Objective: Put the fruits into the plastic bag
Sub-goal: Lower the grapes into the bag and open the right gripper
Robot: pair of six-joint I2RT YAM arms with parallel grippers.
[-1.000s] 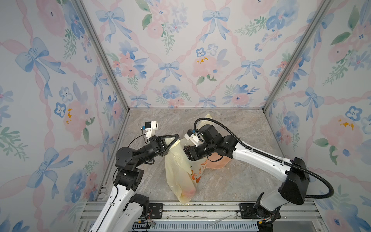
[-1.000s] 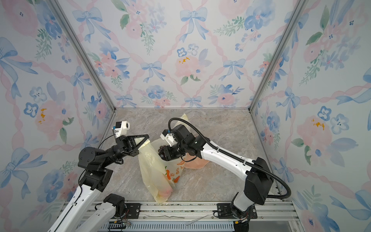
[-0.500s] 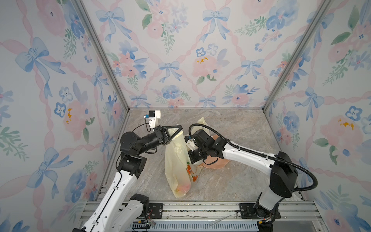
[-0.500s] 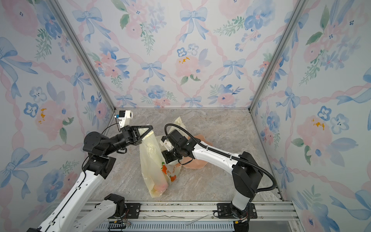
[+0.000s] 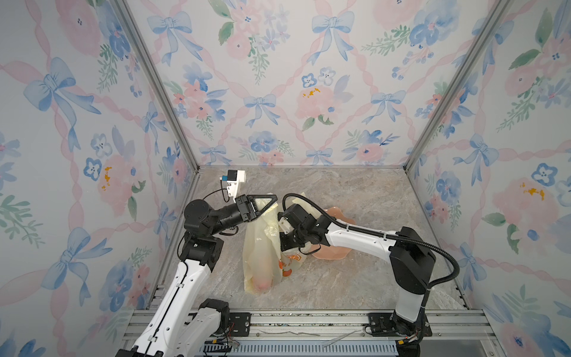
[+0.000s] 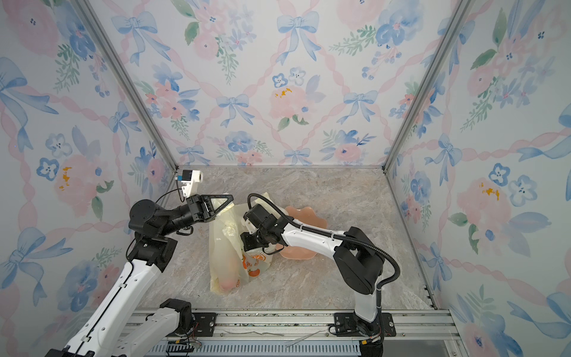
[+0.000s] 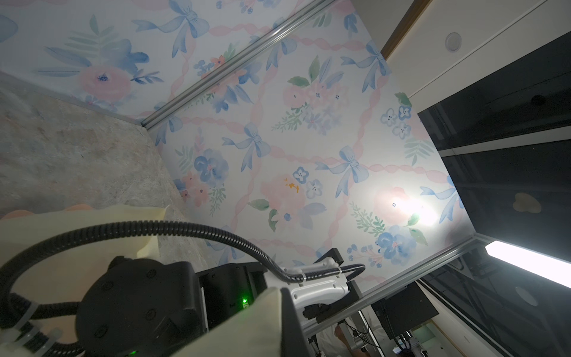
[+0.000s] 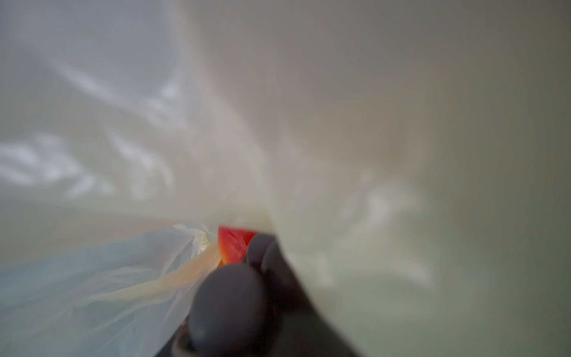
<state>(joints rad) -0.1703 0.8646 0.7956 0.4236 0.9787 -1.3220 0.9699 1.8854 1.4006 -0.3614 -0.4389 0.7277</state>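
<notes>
The pale-yellow plastic bag hangs upright from my left gripper, which is shut on its top edge; in the left wrist view the plastic lies against a black finger. My right gripper reaches into the bag's mouth, its fingertips hidden by plastic. Inside the bag, the right wrist view shows a dark grape bunch close to the jaws and a red mango beyond it. A reddish fruit shows through the bag's bottom.
A wavy-edged pink dish lies on the marble floor right of the bag, under my right forearm. Flowered walls close the back and both sides. A metal rail runs along the front edge.
My left gripper has moved the bag's edge slightly farther back, so the bag hangs straighter. My right gripper has gone lower, into the bag's mouth.
</notes>
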